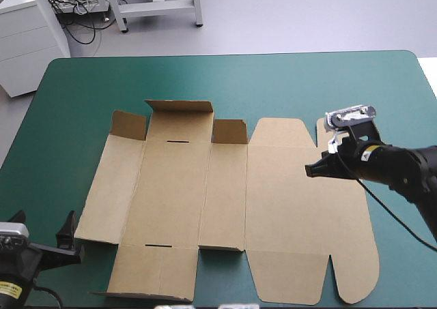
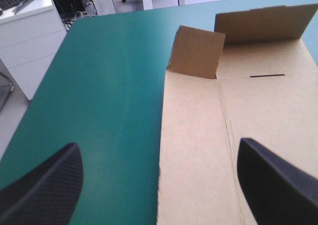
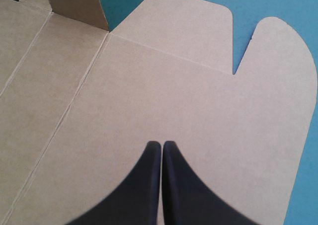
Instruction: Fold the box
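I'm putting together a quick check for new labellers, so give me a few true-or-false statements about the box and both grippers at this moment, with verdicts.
1. The box lies spread open on the teal-green cover, not yet a tray. True.
2. The left gripper is shut. False: its fingers stand apart, open, at the box's near left corner.
3. The right gripper is shut, above the box's wide right-hand panel. True.
4. Every flap along the box's far edge lies flat. False: three flaps toward the left of that edge stand raised.
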Motion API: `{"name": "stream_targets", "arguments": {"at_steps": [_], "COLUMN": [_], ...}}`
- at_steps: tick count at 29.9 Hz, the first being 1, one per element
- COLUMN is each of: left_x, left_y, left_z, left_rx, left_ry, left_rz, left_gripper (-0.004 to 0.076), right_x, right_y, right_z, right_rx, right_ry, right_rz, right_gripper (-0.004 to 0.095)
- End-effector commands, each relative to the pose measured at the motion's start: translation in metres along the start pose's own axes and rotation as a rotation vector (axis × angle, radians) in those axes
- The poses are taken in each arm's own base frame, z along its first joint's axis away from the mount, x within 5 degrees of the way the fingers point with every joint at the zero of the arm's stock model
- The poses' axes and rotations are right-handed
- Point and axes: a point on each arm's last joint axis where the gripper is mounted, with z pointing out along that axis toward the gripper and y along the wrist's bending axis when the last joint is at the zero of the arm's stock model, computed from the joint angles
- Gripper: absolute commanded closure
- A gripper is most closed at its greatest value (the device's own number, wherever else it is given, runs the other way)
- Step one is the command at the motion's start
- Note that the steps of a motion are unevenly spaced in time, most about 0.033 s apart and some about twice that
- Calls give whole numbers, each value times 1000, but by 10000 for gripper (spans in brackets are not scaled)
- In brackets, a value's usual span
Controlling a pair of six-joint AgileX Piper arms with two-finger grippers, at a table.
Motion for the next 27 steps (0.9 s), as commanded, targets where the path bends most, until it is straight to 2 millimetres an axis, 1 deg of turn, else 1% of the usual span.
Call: {"name": "stream_targets", "arguments": {"at_steps": [1,3,6,8,12,13,15,20,22,24,27], "left_x": [-43,-58,-74,-77,-69,-67,-66,-59,-54,-51,-47], "left_y": [4,6,8,9,11,11,10,4,0,0,6], "left_z": [3,9,21,31,53,59,73,110,126,138,155], "left_rx": [-23,-34,-43,-52,-68,-70,-63,-16,8,10,6], "left_ry": [-90,-72,-13,85,320,352,399,526,586,610,621], "left_rz": [48,63,77,89,116,114,120,100,88,90,23], "left_gripper": [122,122,122,122,122,122,122,122,121,121,122], "right_x": [9,26,50,64,93,99,113,137,144,150,158], "right_y": [3,5,8,9,13,14,16,18,17,17,15], "right_z": [-25,-32,-41,-47,-63,-64,-74,-90,-93,-94,-93], "right_rx": [10,2,-2,-3,-11,-12,-11,-1,20,36,64], "right_ry": [-143,-153,-171,-190,-242,-243,-295,-396,-396,-377,-307], "right_rz": [10,17,21,31,62,60,50,54,34,18,-1], "right_gripper": [912,912,912,912,912,912,912,912,912,912,912]}}
